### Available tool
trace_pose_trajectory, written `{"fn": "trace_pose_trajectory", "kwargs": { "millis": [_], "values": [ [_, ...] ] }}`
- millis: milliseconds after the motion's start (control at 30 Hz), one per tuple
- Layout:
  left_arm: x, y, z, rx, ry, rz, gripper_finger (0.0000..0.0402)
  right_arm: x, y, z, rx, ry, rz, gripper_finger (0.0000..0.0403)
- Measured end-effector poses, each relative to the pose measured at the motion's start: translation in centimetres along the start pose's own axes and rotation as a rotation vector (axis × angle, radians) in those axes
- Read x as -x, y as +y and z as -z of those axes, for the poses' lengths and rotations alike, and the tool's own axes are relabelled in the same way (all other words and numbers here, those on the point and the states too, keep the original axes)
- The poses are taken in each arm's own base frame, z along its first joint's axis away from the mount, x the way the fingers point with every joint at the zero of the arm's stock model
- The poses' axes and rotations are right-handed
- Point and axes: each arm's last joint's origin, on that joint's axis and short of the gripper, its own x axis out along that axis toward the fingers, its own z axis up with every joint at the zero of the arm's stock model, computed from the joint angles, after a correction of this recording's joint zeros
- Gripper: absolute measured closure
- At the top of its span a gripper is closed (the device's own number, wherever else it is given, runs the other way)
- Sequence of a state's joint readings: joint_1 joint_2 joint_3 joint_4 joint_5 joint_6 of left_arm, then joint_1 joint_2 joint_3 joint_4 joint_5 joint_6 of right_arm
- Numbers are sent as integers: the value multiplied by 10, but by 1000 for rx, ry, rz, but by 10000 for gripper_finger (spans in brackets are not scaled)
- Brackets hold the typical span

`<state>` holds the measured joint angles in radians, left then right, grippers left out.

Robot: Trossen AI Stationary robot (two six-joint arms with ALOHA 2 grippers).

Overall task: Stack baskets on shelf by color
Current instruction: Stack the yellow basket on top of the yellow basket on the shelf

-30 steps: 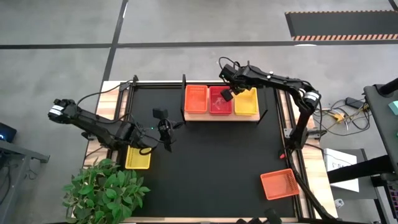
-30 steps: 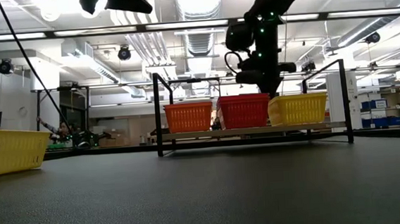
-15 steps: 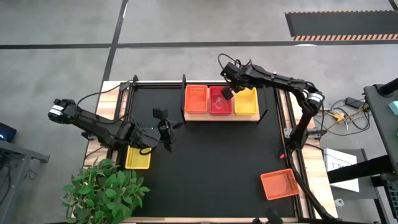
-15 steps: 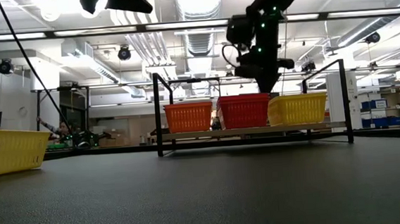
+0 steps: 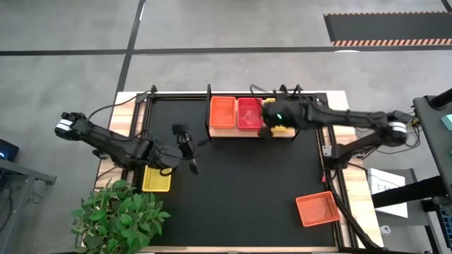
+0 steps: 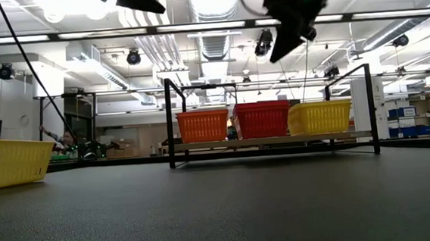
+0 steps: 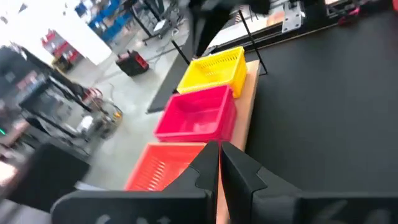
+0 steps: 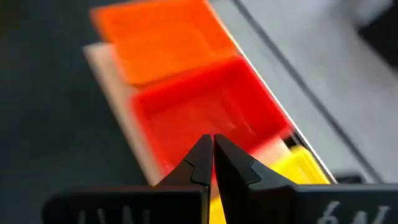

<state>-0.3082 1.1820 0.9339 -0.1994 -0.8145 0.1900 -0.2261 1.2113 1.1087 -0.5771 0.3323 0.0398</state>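
Observation:
The wooden shelf (image 5: 236, 132) stands at the table's far edge and carries three baskets side by side: orange (image 5: 222, 112), red (image 5: 248, 112) and yellow (image 5: 284, 125). The low view shows them resting on the board (image 6: 277, 140). My right gripper (image 5: 266, 131) hangs shut and empty, high above the shelf's near edge between the red and yellow baskets, and covers part of the yellow one. My left gripper (image 5: 189, 158) hovers shut and empty over the mat, left of the shelf. A loose yellow basket (image 5: 156, 178) and a loose orange basket (image 5: 318, 209) lie on the mat.
Thin black uprights (image 6: 171, 122) stand at the shelf's ends. A green plant (image 5: 120, 215) sits at the near left corner, beside the loose yellow basket. The black mat (image 5: 240, 190) between the shelf and the loose baskets is bare. Cables run along the table's right side.
My right gripper has risen from just above the red basket to well above the shelf and drawn back toward the near edge, while its arm swung out to the right. The baskets and my left arm have stayed put.

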Motion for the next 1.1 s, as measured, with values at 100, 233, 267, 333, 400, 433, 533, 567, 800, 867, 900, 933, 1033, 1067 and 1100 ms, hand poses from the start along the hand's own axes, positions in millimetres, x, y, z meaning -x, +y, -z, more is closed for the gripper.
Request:
{"fn": "trace_pose_trajectory", "kwargs": {
  "millis": [100,233,267,333,400,433,533,567,800,867,900,933,1033,1067,1100],
  "values": [
    [-1,-3,5,106,11,9,402,10,16,21,80,-163,-57,394],
    [-4,-9,15,231,29,55,402,15,25,49,193,-353,-133,394],
    [-4,-10,18,246,37,65,402,14,25,56,211,-396,-162,394],
    [-5,-13,23,282,51,76,402,15,26,66,243,-484,-218,394],
    [-7,-16,26,318,61,79,402,17,26,74,272,-564,-258,394],
    [-7,-16,27,330,65,83,402,18,25,77,283,-593,-263,394],
    [-10,-20,27,376,72,99,402,23,23,83,293,-630,-269,394],
    [-12,-22,29,370,82,101,402,24,22,85,292,-634,-268,394],
    [-30,-44,31,345,118,168,402,30,19,89,297,-661,-260,394],
    [-33,-49,33,339,140,201,402,30,19,89,296,-664,-260,394],
    [-34,-50,32,355,147,220,402,30,19,89,298,-663,-259,394],
    [-34,-51,31,372,159,239,402,30,19,89,306,-663,-257,394],
    [-33,-51,29,449,228,305,402,28,20,89,310,-657,-257,394],
    [-32,-50,28,485,262,319,402,28,20,89,312,-655,-257,394],
    [-30,-48,27,518,307,329,402,28,20,89,314,-657,-256,394]
  ]
}}
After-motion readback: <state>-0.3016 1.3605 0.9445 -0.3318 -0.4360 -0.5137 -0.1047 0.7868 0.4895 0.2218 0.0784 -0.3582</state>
